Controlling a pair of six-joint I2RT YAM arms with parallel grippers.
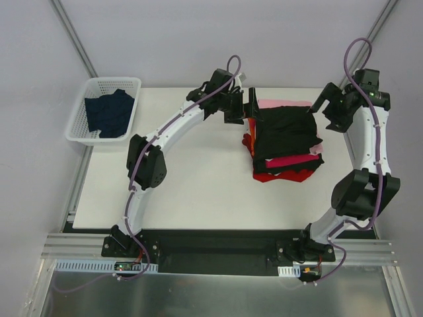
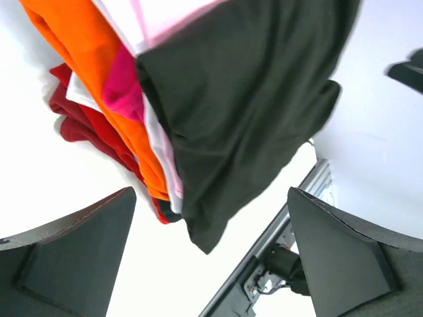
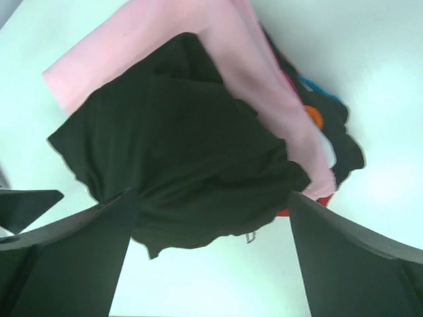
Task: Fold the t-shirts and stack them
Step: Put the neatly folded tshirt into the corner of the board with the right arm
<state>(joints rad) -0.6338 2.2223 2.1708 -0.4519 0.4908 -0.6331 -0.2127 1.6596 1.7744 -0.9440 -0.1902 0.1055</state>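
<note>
On the white table (image 1: 192,191) a stack of t-shirts (image 1: 284,158) lies on the right half, toward the far edge. A black t-shirt (image 1: 284,129) lies on top of it, somewhat crumpled, and it covers most of a pink tee (image 1: 281,104), which shows at the far side and the right side. In the left wrist view the side of the pile shows an orange tee (image 2: 86,72), a magenta tee (image 2: 122,86), a white tee (image 2: 155,132) and a red tee (image 2: 86,125) under the black one. The left gripper (image 1: 251,109) stands just beside the far left corner of the stack, with its jaws wide apart and nothing between them. The right gripper (image 1: 327,109) is near the far right corner, also spread wide and holding nothing. A white plastic basket (image 1: 112,80) stands at the far left corner of the table, well apart from the stack, and a dark navy tee (image 1: 109,113) lies inside it. A metal rail (image 1: 218,247) runs along the near edge of the table.
</note>
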